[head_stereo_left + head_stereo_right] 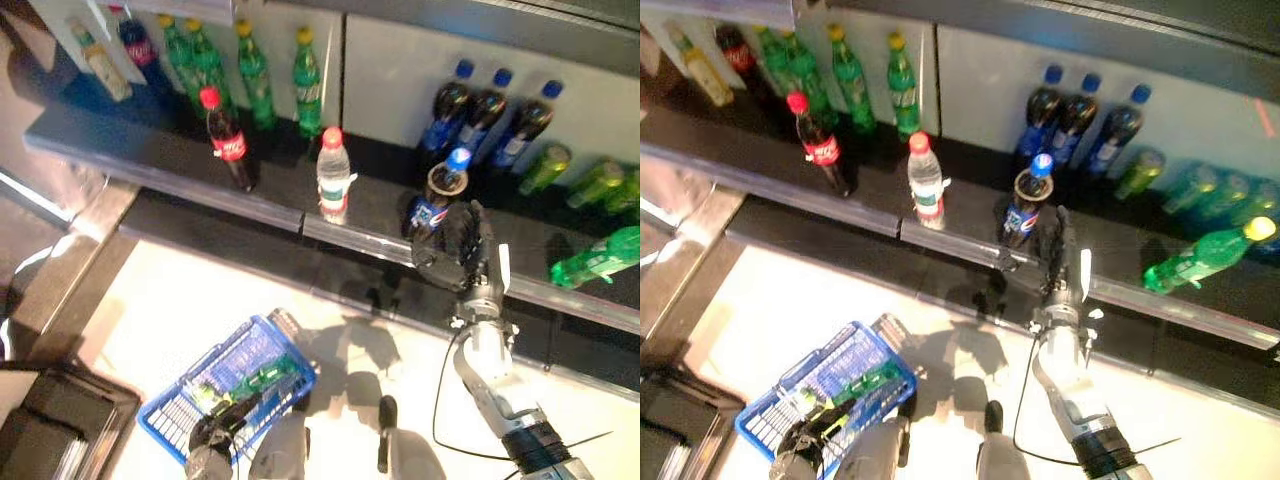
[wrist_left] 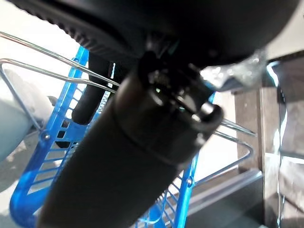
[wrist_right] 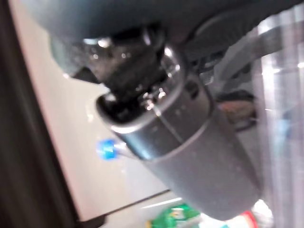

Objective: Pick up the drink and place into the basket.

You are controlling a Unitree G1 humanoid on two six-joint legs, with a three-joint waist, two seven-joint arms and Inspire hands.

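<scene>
A dark cola bottle with a blue cap (image 1: 437, 196) stands at the front of the low shelf (image 1: 150, 150); it also shows in the right eye view (image 1: 1026, 204). My right hand (image 1: 457, 248) is against its lower right side, fingers upright and relaxed, not closed round it. The blue cap (image 3: 106, 149) shows past the hand in the right wrist view. My left hand (image 1: 214, 432) is shut on the wire handles (image 2: 57, 71) of the blue basket (image 1: 190, 395), which hangs low at the left. A green drink (image 1: 266, 377) lies in the basket.
On the shelf stand a red-capped cola bottle (image 1: 228, 140), a clear water bottle (image 1: 333, 176), green bottles (image 1: 255, 66) and dark blue-capped bottles (image 1: 487, 112) at the back. A green bottle and green cans stand at the right. A dark crate (image 1: 50, 425) sits on the floor at lower left.
</scene>
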